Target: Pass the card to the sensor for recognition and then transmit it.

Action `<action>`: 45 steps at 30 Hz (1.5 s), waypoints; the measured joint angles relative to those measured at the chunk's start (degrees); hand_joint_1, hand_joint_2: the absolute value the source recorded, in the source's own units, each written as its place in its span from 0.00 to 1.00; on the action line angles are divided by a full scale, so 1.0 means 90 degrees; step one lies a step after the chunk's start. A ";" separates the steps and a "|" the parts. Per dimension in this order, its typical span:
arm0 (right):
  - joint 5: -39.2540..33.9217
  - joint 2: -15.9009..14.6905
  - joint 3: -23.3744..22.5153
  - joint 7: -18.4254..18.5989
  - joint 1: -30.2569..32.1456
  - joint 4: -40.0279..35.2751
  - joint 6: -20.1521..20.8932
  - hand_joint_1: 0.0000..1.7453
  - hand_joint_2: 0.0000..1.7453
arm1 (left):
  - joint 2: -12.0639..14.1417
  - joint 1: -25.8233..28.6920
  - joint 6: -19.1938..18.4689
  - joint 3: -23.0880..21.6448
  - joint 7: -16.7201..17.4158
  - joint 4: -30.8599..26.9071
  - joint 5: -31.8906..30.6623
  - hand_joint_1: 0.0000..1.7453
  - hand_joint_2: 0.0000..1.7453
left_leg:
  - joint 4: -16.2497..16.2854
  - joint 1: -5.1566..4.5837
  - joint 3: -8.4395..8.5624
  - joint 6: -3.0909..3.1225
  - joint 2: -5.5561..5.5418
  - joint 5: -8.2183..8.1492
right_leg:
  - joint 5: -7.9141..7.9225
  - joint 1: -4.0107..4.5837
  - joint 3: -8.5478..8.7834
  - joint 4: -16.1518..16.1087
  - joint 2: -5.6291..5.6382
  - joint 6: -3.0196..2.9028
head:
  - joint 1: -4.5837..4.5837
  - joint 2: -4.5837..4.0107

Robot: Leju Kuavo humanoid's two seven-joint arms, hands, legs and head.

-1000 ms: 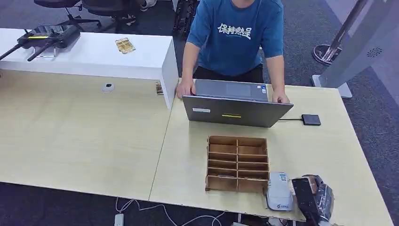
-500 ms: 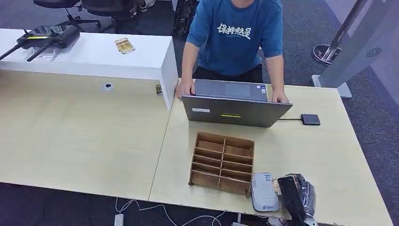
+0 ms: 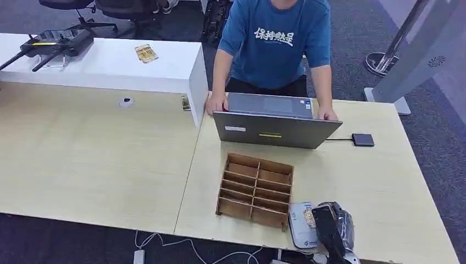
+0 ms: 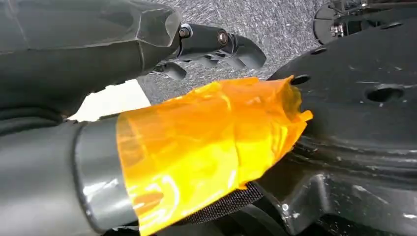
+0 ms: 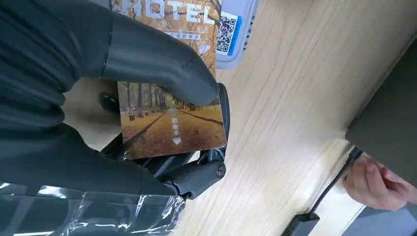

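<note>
Right hand (image 3: 329, 225) low at the robot's right, thumb (image 5: 162, 64) pressed over the hotel card (image 5: 172, 123), pinching it. Left hand (image 4: 147, 123) hanging, fingers (image 4: 221, 44) loosely curled, holding nothing.

- card (image 5: 172, 123): autumn avenue print, gold-brown, white lettering
- sensor (image 3: 301, 231): pale grey-white, blue marking
- wooden organiser (image 3: 254, 190): brown
- laptop (image 3: 275, 129): grey, yellow sticker
- person's shirt (image 3: 275, 41): blue, white characters
- table (image 3: 99, 159): pale wood grain

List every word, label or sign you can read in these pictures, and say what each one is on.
"OTEL", the first letter hidden by the thumb: on the card held in the right hand.
"取电卡" above a small arrow: on the same card.
QR code, print beside it too small to read: on the white sensor.
White characters on the person's blue shirt: too blurred to read surely.
Stickers on the laptop: unreadable.
</note>
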 joint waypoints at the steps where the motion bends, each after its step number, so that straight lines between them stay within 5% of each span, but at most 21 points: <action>1: 0.0000 0.0000 0.0010 0.0000 0.0000 0.0005 -0.0002 1.00 1.00 | 0.0002 0.0000 0.0000 0.0000 0.0000 0.0000 0.0000 0.00 0.00 | 0.0000 0.0000 0.0000 0.0000 0.0000 0.0000 | 0.0000 0.0000 0.0000 0.0000 0.0000 0.0000 | 0.0000 0.0000; 13: -0.0087 0.0000 0.0044 -0.0075 0.0003 -0.0022 -0.0158 1.00 1.00 | 0.0000 0.0001 -0.0005 0.0000 0.0000 0.0000 0.0005 0.00 0.00 | 0.0000 0.0000 0.0002 0.0000 0.0000 0.0000 | 0.0000 0.0000 0.0001 0.0001 0.0000 0.0000 | 0.0000 0.0000; 20: -0.0146 -0.0039 0.0000 -0.0146 0.0130 -0.0700 -0.0374 1.00 1.00 | -0.0012 0.0004 0.0027 0.0000 -0.0019 0.0000 0.0068 0.00 0.00 | 0.0000 -0.0001 0.0000 0.0000 0.0000 0.0000 | 0.0000 -0.0001 0.0000 0.0000 0.0000 0.0000 | 0.0000 0.0000; 34: -0.0029 -0.0058 0.0454 0.0201 0.0191 -0.0522 0.0211 1.00 1.00 | -0.0017 0.0003 -0.0010 0.0000 0.0000 0.0000 0.0126 0.00 0.00 | 0.0000 0.0001 -0.0003 0.0000 -0.0001 0.0000 | -0.0001 0.0001 -0.0003 0.0001 0.0000 0.0000 | 0.0000 0.0000; 45: 0.0114 -0.0061 0.0566 0.0117 0.0112 -0.0524 -0.0400 1.00 1.00 | -0.0017 0.0004 -0.0012 0.0000 0.0000 0.0000 0.0141 0.00 0.00 | 0.0000 -0.0001 -0.0003 0.0000 -0.0001 0.0000 | 0.0000 -0.0001 -0.0001 0.0001 -0.0002 0.0000 | 0.0000 0.0000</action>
